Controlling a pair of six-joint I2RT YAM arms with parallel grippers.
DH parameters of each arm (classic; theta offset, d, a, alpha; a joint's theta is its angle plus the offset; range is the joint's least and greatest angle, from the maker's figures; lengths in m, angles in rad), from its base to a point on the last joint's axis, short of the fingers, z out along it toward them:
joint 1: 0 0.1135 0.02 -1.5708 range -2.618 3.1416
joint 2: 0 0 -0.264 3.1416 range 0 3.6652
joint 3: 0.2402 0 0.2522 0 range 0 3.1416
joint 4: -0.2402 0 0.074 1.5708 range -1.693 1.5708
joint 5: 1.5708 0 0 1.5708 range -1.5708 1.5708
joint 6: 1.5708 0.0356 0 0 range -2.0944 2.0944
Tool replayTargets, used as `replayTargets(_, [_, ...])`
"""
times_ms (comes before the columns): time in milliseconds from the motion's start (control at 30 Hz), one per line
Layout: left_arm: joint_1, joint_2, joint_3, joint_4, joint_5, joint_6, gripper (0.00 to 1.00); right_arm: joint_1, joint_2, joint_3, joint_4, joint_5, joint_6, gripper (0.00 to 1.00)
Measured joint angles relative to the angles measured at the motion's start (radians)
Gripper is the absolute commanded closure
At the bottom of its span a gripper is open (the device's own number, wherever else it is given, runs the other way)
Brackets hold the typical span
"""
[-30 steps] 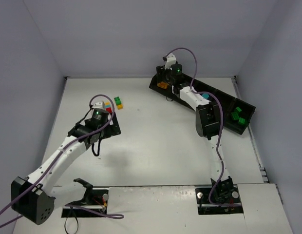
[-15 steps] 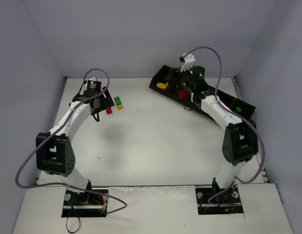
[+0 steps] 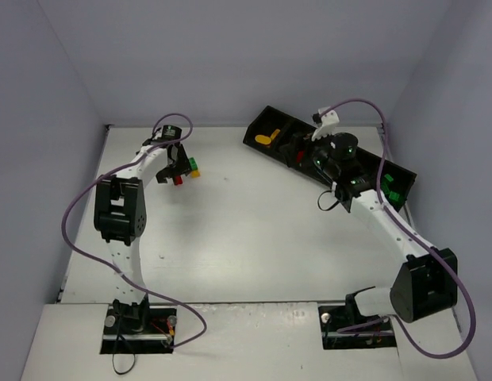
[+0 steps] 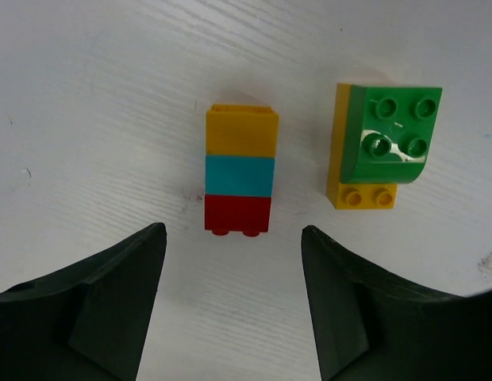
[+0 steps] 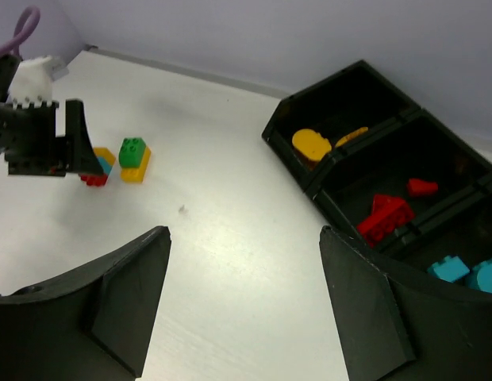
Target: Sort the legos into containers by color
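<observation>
Over the desk [image 4: 71, 79], your left end effector [image 4: 232, 248] is hanging wide open and empty above the stack [image 4: 240, 170]; straying sideways, you're risking clipping the green brick [image 4: 393, 131].

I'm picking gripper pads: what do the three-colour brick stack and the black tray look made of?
Brick stack: apparently hard moulded plastic, smooth and slightly glossy, crisp edges and studs. Tray: probably moulded black plastic, semi-gloss, faint sheen on rims.

Overhead, left wrist close downward, right oblique, green lego [image 4: 393, 127] shared
</observation>
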Motion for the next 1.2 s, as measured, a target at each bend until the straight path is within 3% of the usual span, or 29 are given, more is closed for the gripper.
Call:
replayTargets(200, [0.002, 0.062, 0.053, 0.001, -0.026, 0.016, 0.46, 0.0, -0.117, -0.086, -0.073, -0.003, 0.006, 0.27])
replayTargets(300, [0.003, 0.097, 0.063, 0.009, -0.033, 0.025, 0.55, 0.0, -0.181, -0.117, -0.103, -0.003, 0.007, 0.27])
replayTargets(467, [0.003, 0.123, 0.063, 0.026, -0.051, 0.045, 0.82, 0.0, -0.238, -0.141, -0.14, -0.003, 0.018, 0.28])
replayTargets(600, [0.003, 0.087, 0.011, 0.07, -0.063, 0.093, 0.94, 0.0, -0.247, -0.141, -0.165, -0.021, 0.025, 0.28])
replayTargets(700, [-0.003, -0.035, -0.13, 0.14, -0.05, 0.169, 0.97, 0.0, -0.245, -0.14, -0.193, -0.06, 0.029, 0.3])
replayTargets(833, [-0.029, -0.335, -0.359, 0.253, 0.029, 0.333, 0.98, 0.002, -0.214, -0.11, -0.227, -0.156, 0.071, 0.32])
replayTargets(1033, [-0.141, -0.797, -0.589, 0.442, 0.292, 0.601, 0.98, 0.037, -0.129, -0.021, -0.236, -0.306, 0.201, 0.33])
replayTargets(1200, [-0.211, -0.977, -0.695, 0.473, 0.439, 0.745, 0.98, 0.115, -0.065, 0.039, -0.237, -0.389, 0.296, 0.33])
